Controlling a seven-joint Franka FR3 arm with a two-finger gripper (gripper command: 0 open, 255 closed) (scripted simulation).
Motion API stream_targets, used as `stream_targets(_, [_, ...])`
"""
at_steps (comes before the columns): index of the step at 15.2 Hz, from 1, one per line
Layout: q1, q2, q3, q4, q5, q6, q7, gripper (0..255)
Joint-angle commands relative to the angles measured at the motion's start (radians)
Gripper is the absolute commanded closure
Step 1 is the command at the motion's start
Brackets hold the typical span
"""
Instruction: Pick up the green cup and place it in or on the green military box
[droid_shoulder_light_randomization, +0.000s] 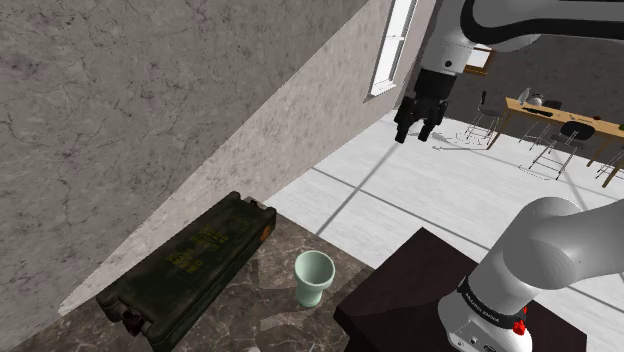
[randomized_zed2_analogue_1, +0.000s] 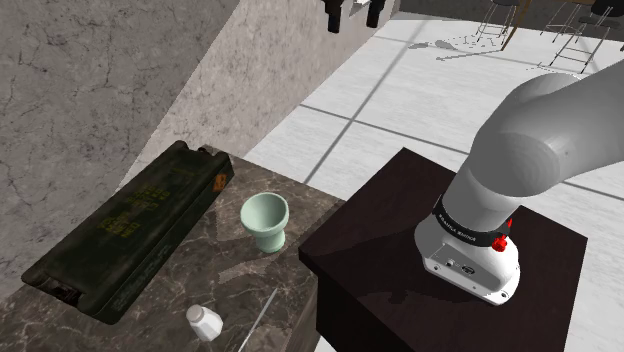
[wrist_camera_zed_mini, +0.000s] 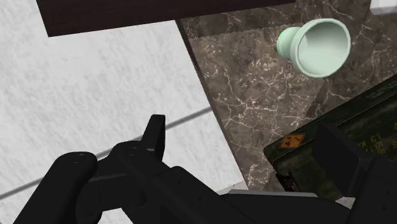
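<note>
A pale green cup (droid_shoulder_light_randomization: 313, 277) stands upright on the dark marble tabletop (droid_shoulder_light_randomization: 270, 320), close to the stand. Beside it lies the long dark green military box (droid_shoulder_light_randomization: 190, 262) with its lid shut, along the wall. My gripper (droid_shoulder_light_randomization: 418, 122) hangs open high above the floor, well away from both, with nothing between its fingers. From the second exterior view, the cup (randomized_zed2_analogue_1: 265, 220) sits just off the box (randomized_zed2_analogue_1: 130, 228). In the wrist view the cup (wrist_camera_zed_mini: 316, 48) and the box's end (wrist_camera_zed_mini: 372, 118) lie far below the gripper (wrist_camera_zed_mini: 248, 146).
The dark stand (randomized_zed2_analogue_1: 400, 230) borders the tabletop next to the cup. A small white bottle (randomized_zed2_analogue_1: 204, 322) and a thin rod (randomized_zed2_analogue_1: 258, 320) lie near the table's front. A rough wall (droid_shoulder_light_randomization: 150, 110) runs behind the box. Far off stand a wooden table and stools (droid_shoulder_light_randomization: 550, 125).
</note>
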Motion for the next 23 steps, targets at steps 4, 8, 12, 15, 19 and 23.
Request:
stream_targets(4, [0.015,-0.014,0.036,-0.097,0.029,0.094,0.03,0])
stream_targets(8, [0.042,-0.011,0.088,-0.212,0.074,0.228,0.07,0])
stream_targets(12, [0.076,0.024,0.145,-0.306,0.124,0.374,0.11,0])
stream_targets(15, [0.104,0.075,0.191,-0.362,0.164,0.494,0.139,0])
stream_targets(19, [0.141,0.18,0.255,-0.413,0.219,0.668,0.176,0])
stream_targets(23, [0.174,0.328,0.32,-0.434,0.266,0.856,0.214,0])
